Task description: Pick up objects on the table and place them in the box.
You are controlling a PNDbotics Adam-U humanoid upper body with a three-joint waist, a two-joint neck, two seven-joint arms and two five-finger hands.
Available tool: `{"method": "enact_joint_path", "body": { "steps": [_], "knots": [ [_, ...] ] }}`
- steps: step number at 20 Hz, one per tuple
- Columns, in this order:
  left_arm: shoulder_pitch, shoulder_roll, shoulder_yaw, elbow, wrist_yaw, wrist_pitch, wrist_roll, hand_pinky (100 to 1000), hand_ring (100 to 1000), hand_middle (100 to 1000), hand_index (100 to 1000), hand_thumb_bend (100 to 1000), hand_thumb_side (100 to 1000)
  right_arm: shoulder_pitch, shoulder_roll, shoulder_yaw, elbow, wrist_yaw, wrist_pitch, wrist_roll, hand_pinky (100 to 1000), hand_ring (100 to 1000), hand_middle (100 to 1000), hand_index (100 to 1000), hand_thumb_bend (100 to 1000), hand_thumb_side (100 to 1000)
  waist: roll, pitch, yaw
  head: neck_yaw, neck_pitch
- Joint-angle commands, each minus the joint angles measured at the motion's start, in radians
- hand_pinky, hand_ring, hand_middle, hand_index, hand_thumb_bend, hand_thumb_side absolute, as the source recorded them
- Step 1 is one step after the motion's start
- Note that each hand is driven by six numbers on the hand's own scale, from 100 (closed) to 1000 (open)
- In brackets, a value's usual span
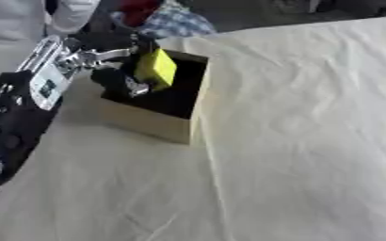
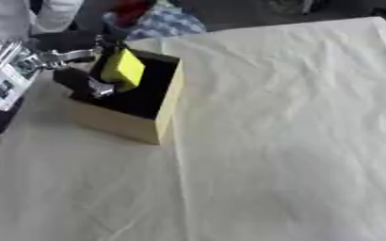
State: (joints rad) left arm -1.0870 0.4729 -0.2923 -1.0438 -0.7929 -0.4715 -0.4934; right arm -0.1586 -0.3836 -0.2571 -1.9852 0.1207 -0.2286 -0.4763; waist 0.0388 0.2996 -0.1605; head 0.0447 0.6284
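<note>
Left arm (image 1: 15,113) reaches in, fingers (image 1: 118,80) pinching yellow block (image 1: 156,68) (above box (image 1: 159,123)).

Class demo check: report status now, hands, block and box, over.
Left robot hand holds yellow block above open box. Right robot hand not in view. Nothing blocking the box, over.

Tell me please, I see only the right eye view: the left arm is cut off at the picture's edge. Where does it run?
Observer: In the left eye view the black forearm runs down along the left edge toward the lower left corner, beside the box.
Operator: Does the white plate on the wrist show whole there?
Observer: Yes, the white plate shows whole, just behind the left robot hand, which holds the yellow block over the box.
</note>
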Motion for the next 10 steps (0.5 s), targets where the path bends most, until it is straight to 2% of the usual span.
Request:
{"method": "enact_joint_path", "body": {
  "steps": [1,7,9,10],
  "knots": [
    [-0.016,0.009,0.016,-0.016,-0.008,0.006,0.013,842,914,881,939,100,1000,-0.004,-0.017,-0.008,-0.015,-0.007,0.000,-0.004,595,657,501,697,100,910,-0.005,-0.023,0.001,-0.007,0.010],
    [-0.019,0.011,0.013,-0.037,0.011,0.004,0.022,843,915,877,937,100,979,-0.001,-0.015,-0.009,-0.015,-0.010,0.002,-0.002,595,657,501,697,100,909,-0.006,-0.030,0.004,-0.005,0.015],
    [-0.018,0.012,0.012,-0.041,0.016,0.006,0.019,848,918,879,939,160,1000,0.000,-0.015,-0.009,-0.015,-0.010,0.003,-0.002,595,657,501,697,100,910,-0.006,-0.032,0.004,-0.005,0.017],
    [-0.018,0.011,0.011,-0.042,0.016,0.007,0.017,857,924,877,933,211,936,0.000,-0.014,-0.009,-0.015,-0.011,0.003,-0.002,595,658,501,697,100,910,-0.006,-0.032,0.003,-0.005,0.018]
  ]
}}
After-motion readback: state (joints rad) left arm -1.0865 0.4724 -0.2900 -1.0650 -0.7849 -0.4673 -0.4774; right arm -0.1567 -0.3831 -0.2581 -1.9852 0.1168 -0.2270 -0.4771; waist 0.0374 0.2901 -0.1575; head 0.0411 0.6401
